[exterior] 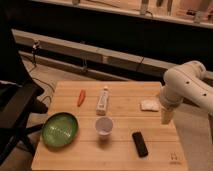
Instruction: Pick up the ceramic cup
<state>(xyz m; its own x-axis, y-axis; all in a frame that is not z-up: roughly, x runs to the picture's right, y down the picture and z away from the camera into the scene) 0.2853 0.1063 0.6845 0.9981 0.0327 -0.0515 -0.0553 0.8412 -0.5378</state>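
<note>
At the right edge of the table (125,97), the empty, wide-open gripper (166,116) hangs well clear of the ceramic cup (103,126).

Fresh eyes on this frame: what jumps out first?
The bulky white robot arm on the right dominates, its gripper hanging open and empty over the right edge of the wooden table, beside a small white wad. Next comes the bright green plate at front left. The ceramic cup stands just right of it, well apart from the gripper.
</note>
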